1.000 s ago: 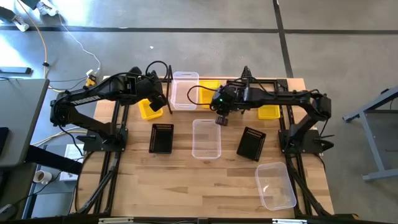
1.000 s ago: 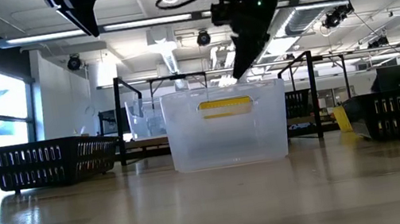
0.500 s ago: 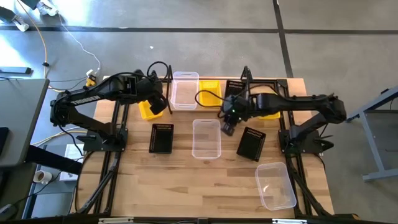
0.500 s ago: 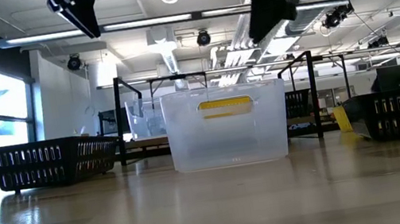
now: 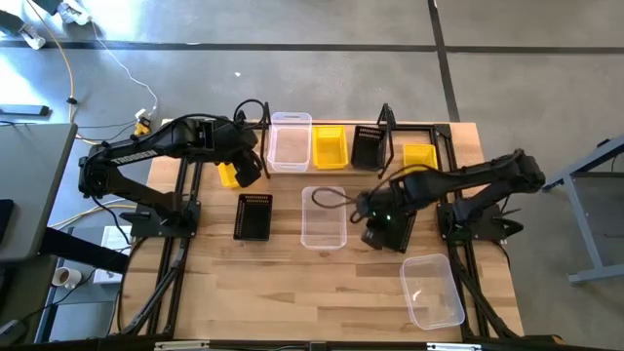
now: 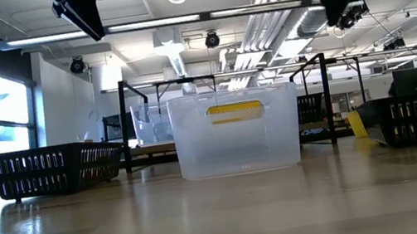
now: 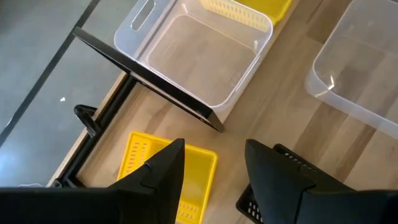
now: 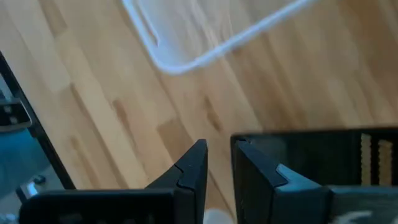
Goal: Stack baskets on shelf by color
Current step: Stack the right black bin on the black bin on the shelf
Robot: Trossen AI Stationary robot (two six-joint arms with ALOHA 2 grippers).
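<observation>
Baskets are split between the shelf at the table's far edge and the open tabletop. On the shelf stand one clear basket, one yellow basket beside it and one black basket. Loose on the table are a black basket on my left side, a clear basket at centre, a black basket on my right side, a clear basket at the near right, and two yellow baskets, one off each end of the shelf.

My right gripper hangs directly above the near-centre edge of the right-hand black basket. In the right wrist view its rim lies just beyond my fingertips. The fingers stand a narrow gap apart and clamp nothing.

My left gripper waits above the left yellow basket, fingers apart and empty.

Judgement: the right arm is the nearer one for this black basket. The basket's long axis runs toward the shelf, tilted slightly, so the next move calls for a short descent over one wall.
</observation>
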